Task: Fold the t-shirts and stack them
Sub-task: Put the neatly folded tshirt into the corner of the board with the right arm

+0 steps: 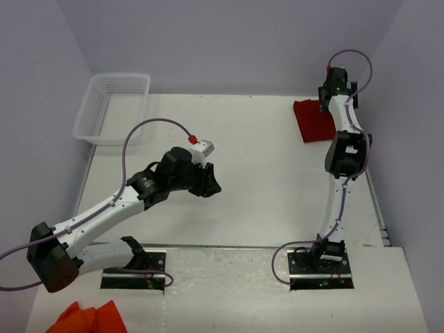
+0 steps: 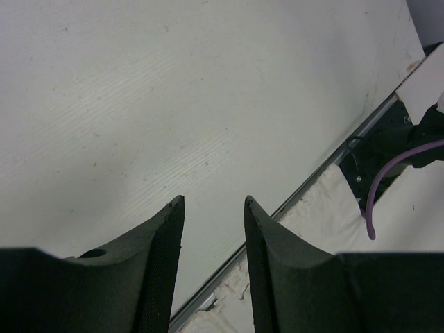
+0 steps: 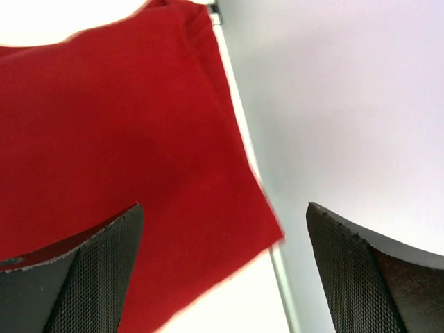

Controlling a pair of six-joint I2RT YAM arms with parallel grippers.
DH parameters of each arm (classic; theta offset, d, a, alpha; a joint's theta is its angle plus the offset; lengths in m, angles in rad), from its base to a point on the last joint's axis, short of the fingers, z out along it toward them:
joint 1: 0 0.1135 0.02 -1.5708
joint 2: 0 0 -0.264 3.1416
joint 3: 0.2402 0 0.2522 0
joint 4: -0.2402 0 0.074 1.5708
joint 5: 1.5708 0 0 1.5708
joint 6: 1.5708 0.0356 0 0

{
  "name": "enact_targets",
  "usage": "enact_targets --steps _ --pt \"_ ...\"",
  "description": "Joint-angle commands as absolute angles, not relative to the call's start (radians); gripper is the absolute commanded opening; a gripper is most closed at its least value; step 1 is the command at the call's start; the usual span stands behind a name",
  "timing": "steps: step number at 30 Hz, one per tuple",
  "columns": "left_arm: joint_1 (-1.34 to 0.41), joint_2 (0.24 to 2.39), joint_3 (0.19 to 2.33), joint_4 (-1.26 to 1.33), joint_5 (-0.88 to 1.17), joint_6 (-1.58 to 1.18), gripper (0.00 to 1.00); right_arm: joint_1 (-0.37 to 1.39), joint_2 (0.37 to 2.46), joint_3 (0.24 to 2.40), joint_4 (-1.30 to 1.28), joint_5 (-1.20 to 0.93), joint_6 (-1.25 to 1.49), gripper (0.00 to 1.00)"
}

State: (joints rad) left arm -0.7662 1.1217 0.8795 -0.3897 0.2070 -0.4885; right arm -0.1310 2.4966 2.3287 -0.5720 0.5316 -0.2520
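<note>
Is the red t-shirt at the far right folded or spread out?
Folded. The t-shirt lies as a small compact rectangle, with no sleeves spread out.

Folded crimson t-shirt [image 1: 316, 119], table's far-right corner

Readable text: none in any view.
Shirt [image 1: 313, 119]: plain red, upper right of the top view; no print or label legible.
Left arm [image 1: 104, 214]: no brand or number legible.
Right arm [image 1: 338, 201]: no brand or number legible.
Basket [image 1: 90, 114]: upper left; no marking legible.
</note>
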Motion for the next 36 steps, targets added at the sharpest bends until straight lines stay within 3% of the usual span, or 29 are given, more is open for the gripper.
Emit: enact_targets --steps 1,8,17,23,28,29,31,36 --pt "-0.77 1.062 0.894 -0.37 0.216 -0.534 0.42 -0.028 2.191 2.218 -0.526 0.517 -0.134 0.99" --pt "-0.772 0.95 0.864 -0.396 0.117 -0.589 0.42 0.28 1.998 2.046 -0.615 0.482 0.056 0.99" --pt "-0.776 0.842 0.75 -0.419 -0.035 -0.637 0.45 0.46 1.749 1.602 -0.448 0.284 0.218 0.99" --pt "-0.781 0.831 0.739 -0.402 -0.234 -0.64 0.69 0.462 1.501 1.294 -0.327 0.082 0.206 0.99" --pt "-0.781 0.87 0.742 -0.353 -0.423 -0.635 0.8 0.46 1.378 1.183 -0.33 0.13 0.161 0.99" --pt "-0.781 0.879 0.747 -0.347 -0.466 -0.638 1.0 0.46 1.359 1.142 -0.313 0.159 0.158 0.99" --pt "-0.781 0.926 0.764 -0.316 -0.608 -0.618 1.0 0.451 1.3 1.086 -0.275 0.206 0.146 0.99" --pt "-0.782 1.086 0.851 -0.287 -0.885 -0.485 1.0 0.351 1.24 0.964 -0.197 0.068 0.17 0.99"
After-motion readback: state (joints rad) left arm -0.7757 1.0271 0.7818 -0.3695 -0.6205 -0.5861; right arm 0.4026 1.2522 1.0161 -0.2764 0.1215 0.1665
